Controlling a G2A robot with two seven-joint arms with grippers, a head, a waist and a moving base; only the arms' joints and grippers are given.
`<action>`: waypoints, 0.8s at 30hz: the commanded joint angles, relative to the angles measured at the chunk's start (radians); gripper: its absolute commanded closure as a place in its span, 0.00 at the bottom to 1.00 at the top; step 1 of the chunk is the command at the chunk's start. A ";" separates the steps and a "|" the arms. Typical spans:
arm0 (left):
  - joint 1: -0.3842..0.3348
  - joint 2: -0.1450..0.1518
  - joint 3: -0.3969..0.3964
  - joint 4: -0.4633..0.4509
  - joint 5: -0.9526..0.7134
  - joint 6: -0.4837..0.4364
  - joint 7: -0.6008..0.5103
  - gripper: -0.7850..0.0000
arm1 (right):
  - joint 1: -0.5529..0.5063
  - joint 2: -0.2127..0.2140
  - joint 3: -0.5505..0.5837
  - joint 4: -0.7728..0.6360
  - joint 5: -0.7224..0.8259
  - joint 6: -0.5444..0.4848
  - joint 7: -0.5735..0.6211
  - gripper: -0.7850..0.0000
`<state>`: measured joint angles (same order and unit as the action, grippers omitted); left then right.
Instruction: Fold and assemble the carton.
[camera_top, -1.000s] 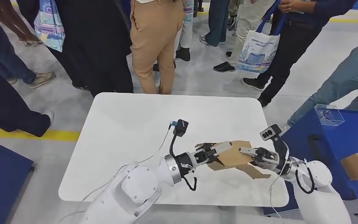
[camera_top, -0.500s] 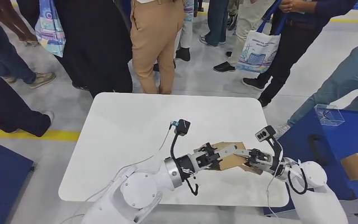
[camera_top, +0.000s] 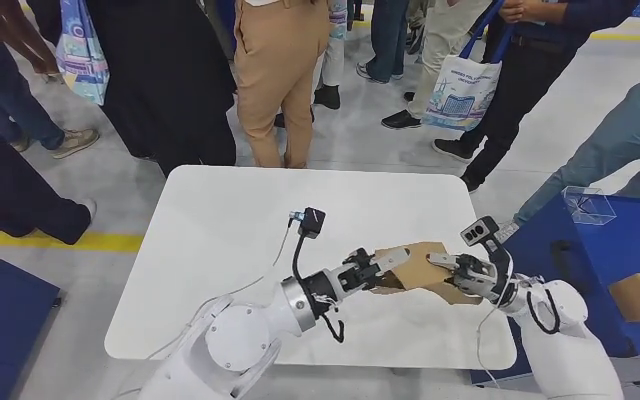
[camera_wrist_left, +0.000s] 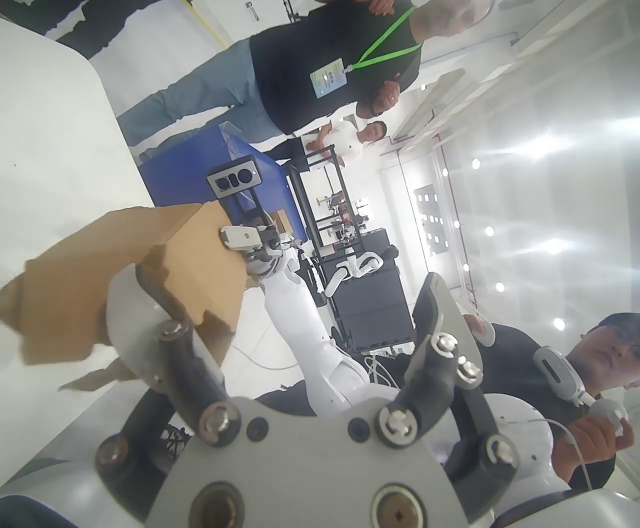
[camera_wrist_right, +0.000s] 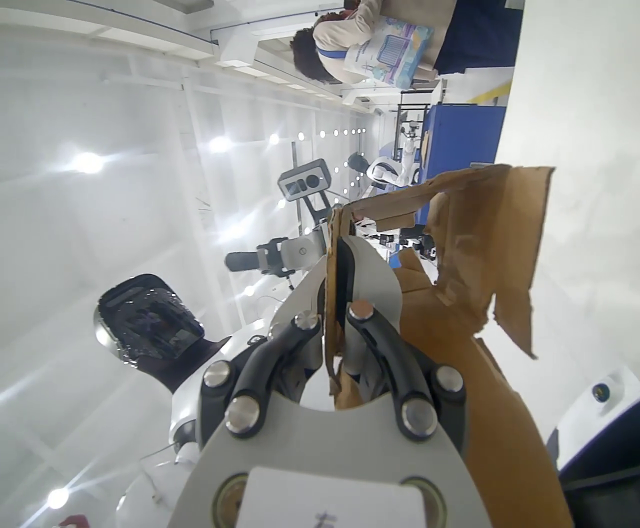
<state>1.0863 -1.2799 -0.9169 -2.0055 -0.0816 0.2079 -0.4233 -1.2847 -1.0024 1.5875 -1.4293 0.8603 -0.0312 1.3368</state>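
A brown cardboard carton (camera_top: 425, 270), partly folded with loose flaps, is held above the right front part of the white table (camera_top: 250, 230). My right gripper (camera_top: 452, 266) grips it from the right. In the right wrist view this gripper (camera_wrist_right: 334, 250) is shut on one upright wall of the carton (camera_wrist_right: 480, 240). My left gripper (camera_top: 385, 268) meets the carton from the left. In the left wrist view its fingers stand wide apart, open (camera_wrist_left: 280, 290); one finger (camera_wrist_left: 130, 305) lies against the carton (camera_wrist_left: 100, 270), the other (camera_wrist_left: 442, 320) is free in the air.
Several people stand close along the table's far edge and right side. A blue cabinet (camera_top: 570, 260) with a clear plastic box (camera_top: 590, 205) on it stands just right of the table. The table's left half (camera_top: 200, 270) is bare.
The carton and both grippers dipped slightly toward the front, then came back up and a little farther away. The left wrist has shifted a bit to the left. The right grip is unchanged.
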 joint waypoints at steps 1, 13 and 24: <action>0.030 0.006 -0.031 -0.014 0.003 -0.003 -0.005 0.00 | 0.014 0.000 0.004 0.018 0.035 0.022 0.014 1.00; 0.044 0.015 -0.065 0.033 0.008 0.055 -0.094 0.00 | 0.034 -0.003 0.026 0.044 0.178 0.027 0.101 1.00; -0.026 0.001 0.007 0.085 0.059 0.099 -0.140 0.00 | 0.022 -0.004 0.046 0.034 0.220 0.021 0.103 1.00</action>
<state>1.0612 -1.2779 -0.9123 -1.9226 -0.0230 0.3056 -0.5646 -1.2620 -1.0066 1.6332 -1.3946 1.0784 -0.0121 1.4401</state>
